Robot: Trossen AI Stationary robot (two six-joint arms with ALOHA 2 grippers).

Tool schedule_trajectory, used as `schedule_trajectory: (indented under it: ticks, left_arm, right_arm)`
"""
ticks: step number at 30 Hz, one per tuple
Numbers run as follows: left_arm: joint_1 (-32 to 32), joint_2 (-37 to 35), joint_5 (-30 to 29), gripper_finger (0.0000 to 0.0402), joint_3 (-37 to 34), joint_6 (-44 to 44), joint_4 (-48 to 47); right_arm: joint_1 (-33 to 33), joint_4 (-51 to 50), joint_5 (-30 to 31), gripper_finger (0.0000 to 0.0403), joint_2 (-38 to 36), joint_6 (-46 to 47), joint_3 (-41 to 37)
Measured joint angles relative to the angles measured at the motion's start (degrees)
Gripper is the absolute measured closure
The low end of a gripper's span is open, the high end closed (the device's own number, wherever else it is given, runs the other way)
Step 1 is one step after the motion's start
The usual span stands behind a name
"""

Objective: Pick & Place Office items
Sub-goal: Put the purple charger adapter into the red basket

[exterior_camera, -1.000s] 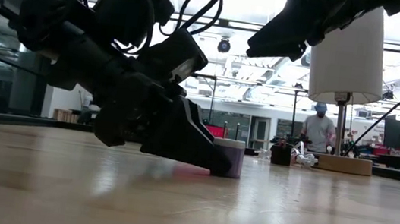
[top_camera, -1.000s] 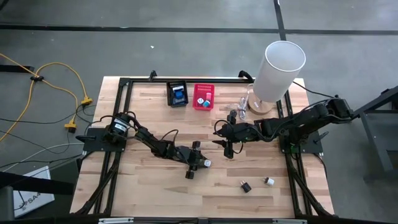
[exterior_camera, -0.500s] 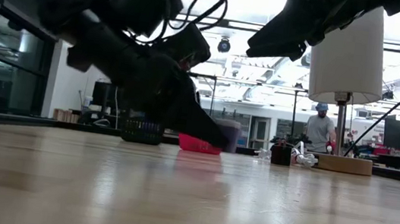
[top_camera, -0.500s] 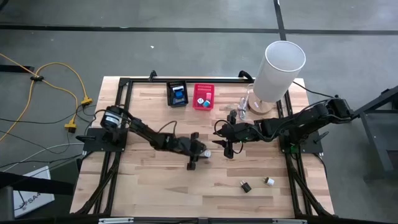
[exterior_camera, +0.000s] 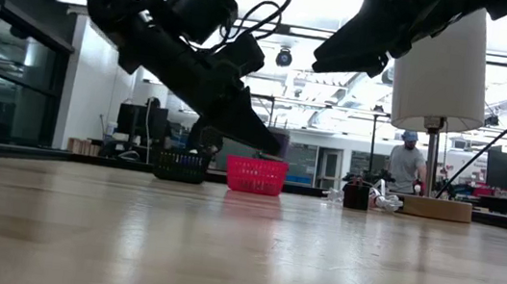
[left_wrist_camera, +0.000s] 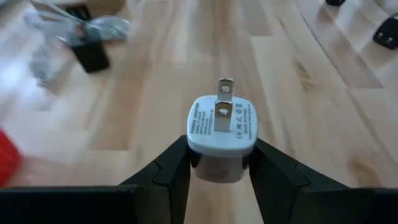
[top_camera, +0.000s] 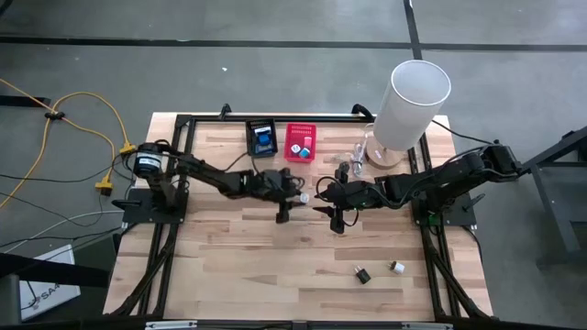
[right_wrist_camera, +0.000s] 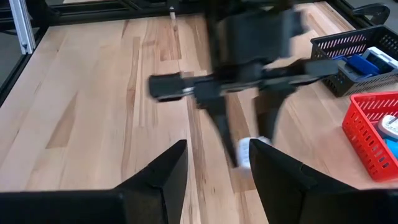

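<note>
Change: since a second ago the left arm has swung from the near middle of the desk (top_camera: 229, 275) toward the baskets, lifting the white plug adapter (left_wrist_camera: 222, 134) clear of the wood; the right arm has not moved.
Left pincer: left pincer (top_camera: 292, 196) is clamped on the adapter, its two metal prongs pointing forward between the dark fingers (left_wrist_camera: 171, 168); it hangs above the desk, near the red basket.
Left arm pose: stretched low from its base at the desk's left edge, reaching rightward across the middle.
Red mesh basket: red basket (top_camera: 299, 142) sits at the far edge; white and blue pieces (top_camera: 297, 147) lie inside.
Black mesh basket: black basket (top_camera: 261, 138) stands just beside the red one, holding a blue item (top_camera: 264, 139).
Right pincer: right pincer (top_camera: 334, 209) hovers over the desk centre, fingers spread apart and holding nothing, facing the left pincer.
Loose items: a small black plug adapter and a small white piece (top_camera: 398, 268) lie near each other on the near right of the desk.
Cylinder: tall white cylinder (top_camera: 410, 103) stands at the far right corner.
</note>
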Motion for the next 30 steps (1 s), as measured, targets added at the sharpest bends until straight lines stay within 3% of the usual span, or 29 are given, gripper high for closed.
schedule_trajectory:
  ticks: [8, 19, 30]
  left_arm:
    - [10.1, -0.7, 4.8, 0.0271, 0.0, 4.0, 0.9]
    - [18.8, -0.7, 5.1, 0.0271, 2.1, 5.1, 5.5]
    - [25.6, -0.7, 5.1, 0.0271, 17.9, 8.7, -23.7]
  right_arm:
    - [0.0, 0.0, 0.0, 0.0243, 0.0, 0.0, 0.0]
    - [0.0, 0.0, 0.0, 0.0243, 0.0, 0.0, 0.0]
    - [0.0, 0.0, 0.0, 0.0243, 0.0, 0.0, 0.0]
